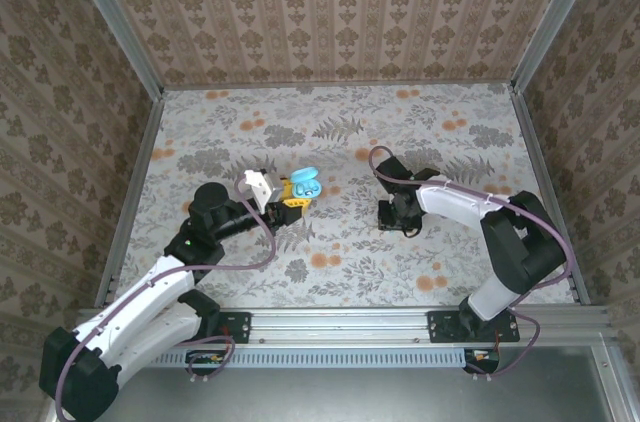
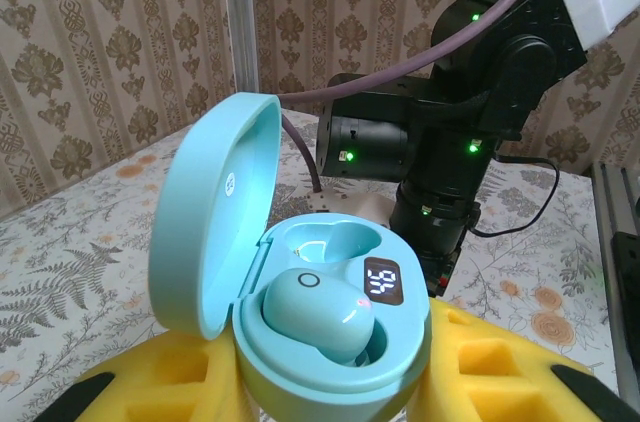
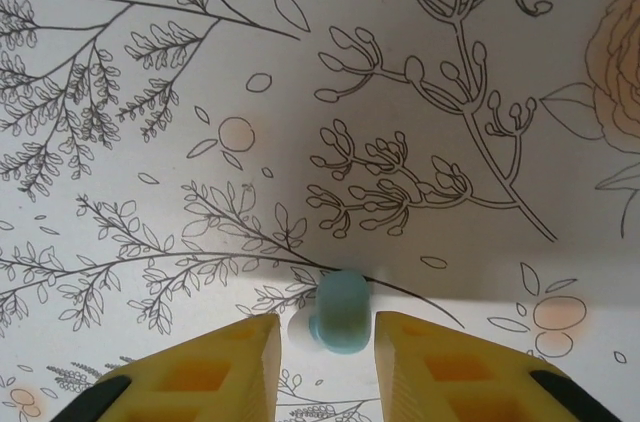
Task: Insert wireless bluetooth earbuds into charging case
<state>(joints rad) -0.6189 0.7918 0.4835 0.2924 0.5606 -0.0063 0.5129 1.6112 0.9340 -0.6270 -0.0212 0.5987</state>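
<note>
Pick-up step: right gripper point(image 3: 325, 330) straddles the small teal pebble-shaped earbud point(image 3: 342, 310), pinch uncertain; next, carry it to the open teal plastic charging case point(image 2: 212, 224) clamped by the left gripper point(image 1: 289, 192).

Top camera, mounted above and behind the arm bases, looks steeply down and forward over the whole table point(image 1: 340, 132), far enough back to take in the left arm point(image 1: 150, 302), right arm point(image 1: 470, 207) and three walls point(image 1: 330, 12). Left wrist camera, just behind the left gripper point(image 2: 330, 392), faces almost level across the table toward the right arm, with the case point(image 2: 300, 282) very close in front. Right wrist camera points straight down at the table from close above, the right gripper point(image 3: 328, 342) at its lower edge. Top and left wrist views share the case and right arm; top and right wrist views share the table beneath the right gripper.
</note>
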